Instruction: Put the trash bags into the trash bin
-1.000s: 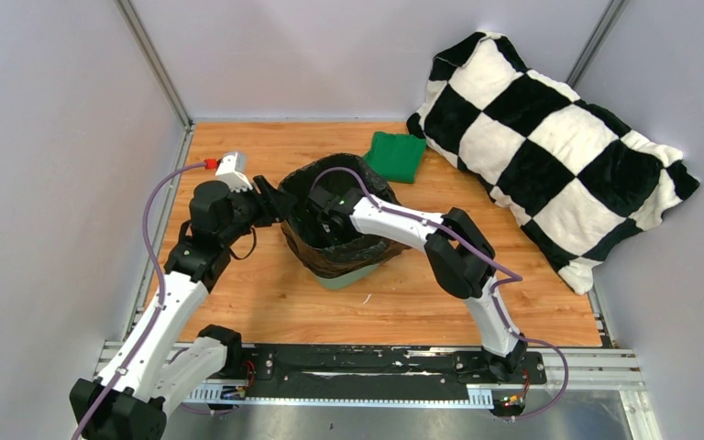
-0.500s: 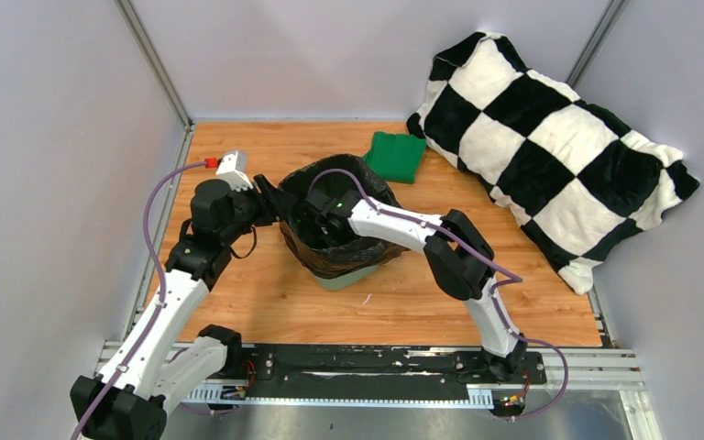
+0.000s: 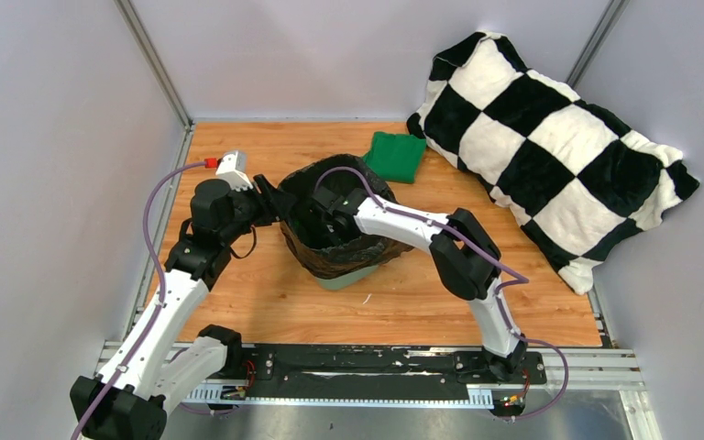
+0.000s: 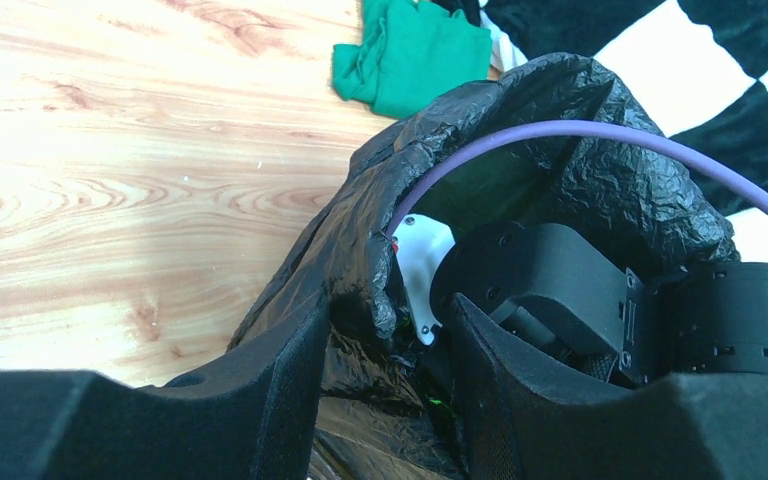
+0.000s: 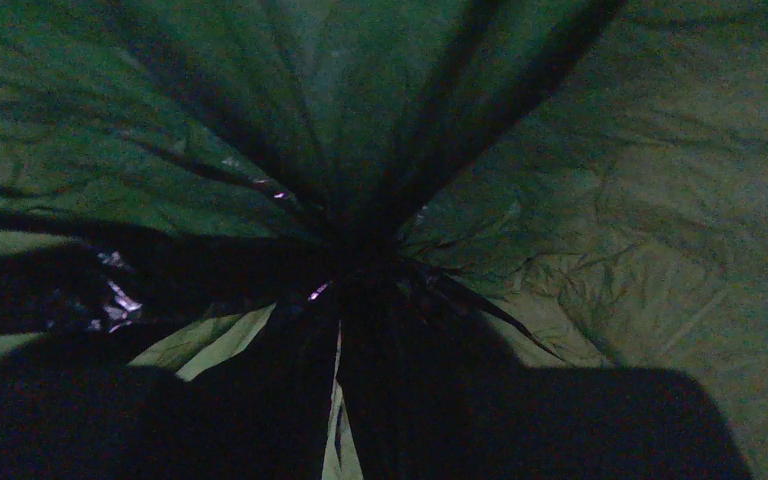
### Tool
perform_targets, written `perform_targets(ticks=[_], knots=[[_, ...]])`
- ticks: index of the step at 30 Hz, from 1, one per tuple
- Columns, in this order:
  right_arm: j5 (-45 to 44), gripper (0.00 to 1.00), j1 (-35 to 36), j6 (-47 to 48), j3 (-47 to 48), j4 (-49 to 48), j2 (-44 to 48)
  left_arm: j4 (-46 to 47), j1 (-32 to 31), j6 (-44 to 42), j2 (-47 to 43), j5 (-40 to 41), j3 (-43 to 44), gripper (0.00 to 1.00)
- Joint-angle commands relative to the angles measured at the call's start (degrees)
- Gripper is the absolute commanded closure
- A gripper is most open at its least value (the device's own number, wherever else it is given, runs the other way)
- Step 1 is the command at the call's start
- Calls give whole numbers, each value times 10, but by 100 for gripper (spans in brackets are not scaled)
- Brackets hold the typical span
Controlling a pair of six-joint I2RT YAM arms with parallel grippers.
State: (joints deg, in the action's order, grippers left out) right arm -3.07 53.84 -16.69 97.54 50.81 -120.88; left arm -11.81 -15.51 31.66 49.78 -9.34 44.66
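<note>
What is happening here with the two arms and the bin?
The two arms are fitting the black trash bag into the mint-green trash bin. The left gripper has its fingers apart astride the bag's edge at the bin's left rim. The right gripper reaches down inside the bag, in the bin; it is too dark there to tell whether it grips anything. The bag drapes over most of the bin. The green cloth and checkered pillow lie apart behind.
</note>
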Motion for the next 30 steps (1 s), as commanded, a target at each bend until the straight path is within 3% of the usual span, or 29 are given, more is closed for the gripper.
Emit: perform_targets(ticks=[1, 14, 30], knots=[[-2, 73, -13, -2, -21, 9, 24, -61, -1, -21, 9, 6, -5, 52], [12, 73, 9, 0, 42, 27, -3, -59, -2, -19, 7, 1, -8, 52], [17, 73, -4, 2, 22, 22, 15, -54, -3, -17, 9, 0, -10, 52]])
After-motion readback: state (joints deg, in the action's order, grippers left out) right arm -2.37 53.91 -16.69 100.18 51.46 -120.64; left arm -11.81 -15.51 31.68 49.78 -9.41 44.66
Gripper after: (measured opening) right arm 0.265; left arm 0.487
